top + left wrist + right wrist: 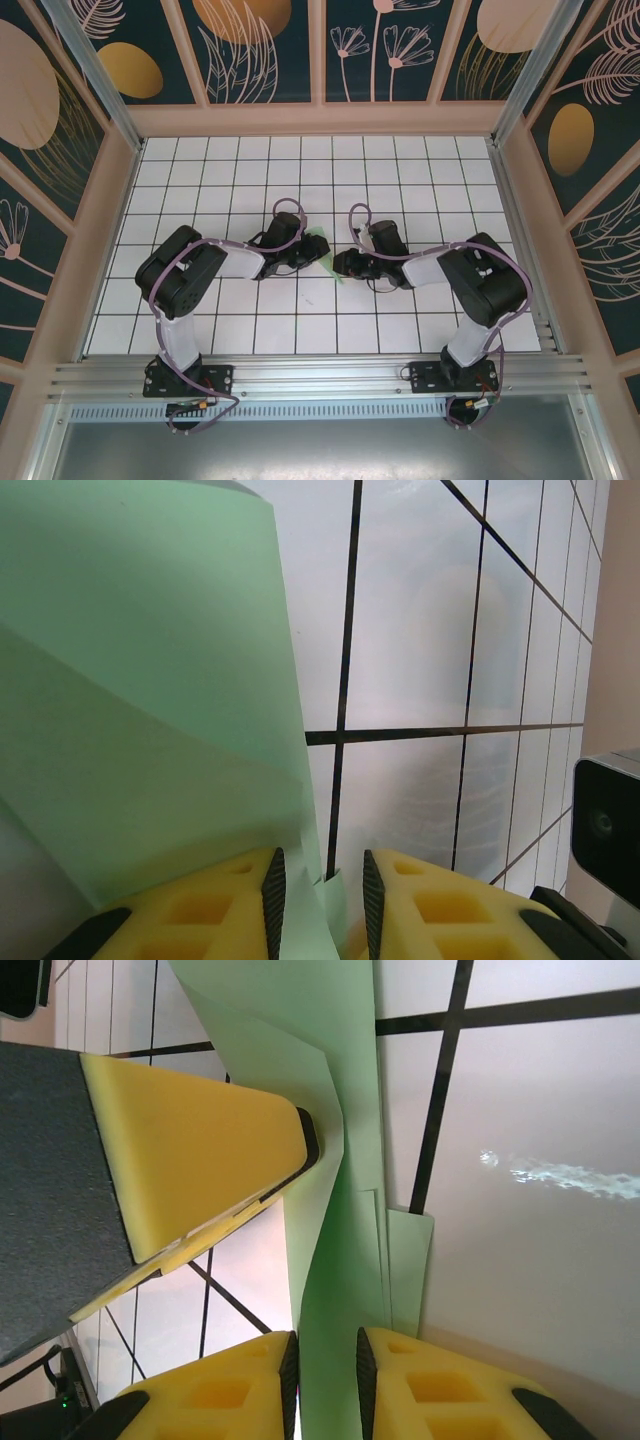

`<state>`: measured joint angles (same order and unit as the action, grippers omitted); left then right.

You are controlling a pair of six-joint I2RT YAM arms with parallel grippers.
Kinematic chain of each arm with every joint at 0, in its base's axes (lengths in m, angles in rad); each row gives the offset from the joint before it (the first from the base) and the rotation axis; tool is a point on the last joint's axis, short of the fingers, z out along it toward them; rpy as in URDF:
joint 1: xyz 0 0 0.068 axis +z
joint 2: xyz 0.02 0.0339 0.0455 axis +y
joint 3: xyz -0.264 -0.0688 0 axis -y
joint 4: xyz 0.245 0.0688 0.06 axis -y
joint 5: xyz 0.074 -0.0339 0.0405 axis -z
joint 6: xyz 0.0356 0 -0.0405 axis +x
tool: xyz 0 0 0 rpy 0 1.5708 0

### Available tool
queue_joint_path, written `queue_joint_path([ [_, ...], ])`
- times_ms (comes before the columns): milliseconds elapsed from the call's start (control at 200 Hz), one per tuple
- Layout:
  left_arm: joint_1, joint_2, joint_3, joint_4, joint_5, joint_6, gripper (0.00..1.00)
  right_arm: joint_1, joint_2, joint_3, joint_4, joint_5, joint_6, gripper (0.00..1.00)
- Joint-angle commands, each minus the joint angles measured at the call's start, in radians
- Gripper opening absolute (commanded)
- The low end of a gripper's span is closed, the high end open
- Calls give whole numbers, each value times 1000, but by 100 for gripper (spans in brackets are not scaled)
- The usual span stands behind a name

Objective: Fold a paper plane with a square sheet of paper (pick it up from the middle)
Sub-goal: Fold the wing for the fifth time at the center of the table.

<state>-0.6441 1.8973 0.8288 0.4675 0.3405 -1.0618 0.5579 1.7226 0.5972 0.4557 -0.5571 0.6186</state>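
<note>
Mint paper [340,1110], folded edge inside left jaws, right jaws, both narrowly apart; table [420,180] open around.

surface: white grid-tiled table [400,170] | walls: dark teal floral panels [270,50], beige frames | light: even

My arms [185,275] were black with white lower links, looped by purple cables [286,208]; at the frame's bottom, my left gripper [320,885] had fingers [200,918] of yellow foam, black-ribbed inside.
</note>
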Motion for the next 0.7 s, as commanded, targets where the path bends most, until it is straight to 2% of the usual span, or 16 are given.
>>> queue_joint_path([
  [0, 1, 21, 13, -5, -4, 26, 31, 4, -13, 13, -81, 38, -37, 24],
  [240, 0, 17, 14, -1, 5, 26, 31, 5, 24, 19, -95, 57, -34, 9],
  [365, 1, 17, 16, 2, 8, 29, 32, 7, 30, 19, -109, 71, -37, 5],
  [540, 1, 27, 20, 0, 12, 28, 32, 24, 25, 34, -185, 136, -68, 3],
  [696, 1, 31, 17, -15, 9, 29, 32, 30, -49, 47, -240, 163, -82, 8],
])
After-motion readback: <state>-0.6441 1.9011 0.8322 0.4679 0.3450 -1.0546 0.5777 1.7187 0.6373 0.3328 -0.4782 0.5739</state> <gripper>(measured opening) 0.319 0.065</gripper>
